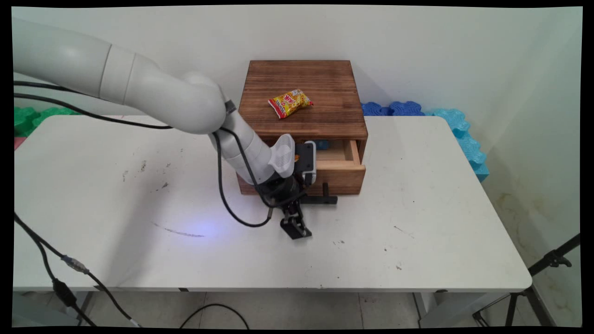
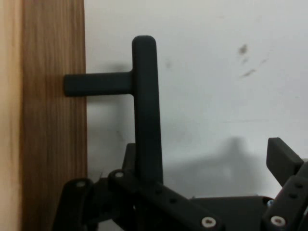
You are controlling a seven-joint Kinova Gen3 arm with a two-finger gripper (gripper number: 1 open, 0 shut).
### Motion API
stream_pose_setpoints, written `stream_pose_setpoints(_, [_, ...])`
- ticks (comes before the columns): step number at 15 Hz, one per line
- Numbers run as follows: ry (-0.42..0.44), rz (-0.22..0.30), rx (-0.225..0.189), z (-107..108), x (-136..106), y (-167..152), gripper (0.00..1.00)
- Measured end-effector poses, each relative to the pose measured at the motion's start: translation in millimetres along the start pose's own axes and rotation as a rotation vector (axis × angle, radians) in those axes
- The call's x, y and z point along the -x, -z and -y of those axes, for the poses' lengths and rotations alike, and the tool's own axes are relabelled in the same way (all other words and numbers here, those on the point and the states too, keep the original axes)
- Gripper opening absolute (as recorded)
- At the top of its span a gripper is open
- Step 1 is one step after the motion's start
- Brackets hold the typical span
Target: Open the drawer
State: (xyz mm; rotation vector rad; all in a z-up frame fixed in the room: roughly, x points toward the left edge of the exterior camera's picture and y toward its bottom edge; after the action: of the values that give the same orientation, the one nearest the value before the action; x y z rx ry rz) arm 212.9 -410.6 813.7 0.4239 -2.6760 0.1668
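In the main view the pincer [image 1: 297, 227] hangs low over the white table [image 1: 417, 222], just in front of the wooden drawer box [image 1: 301, 93], by its black handle [image 1: 325, 198]. The drawer [image 1: 341, 160] stands pulled out; something blue lies inside. A yellow snack packet [image 1: 289, 103] rests on the box top. Bare table lies near and right.

In the hand view the pincer [image 2: 221, 192] is spread, the handle [image 2: 144, 106] beside its left finger, the drawer front [image 2: 48, 120] at left
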Motion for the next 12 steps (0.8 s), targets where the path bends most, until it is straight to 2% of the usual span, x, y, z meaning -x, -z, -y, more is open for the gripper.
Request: stream_pose_setpoints(12, [-0.008,0.010,0.048,-59.8,5.3,17.9,1.00])
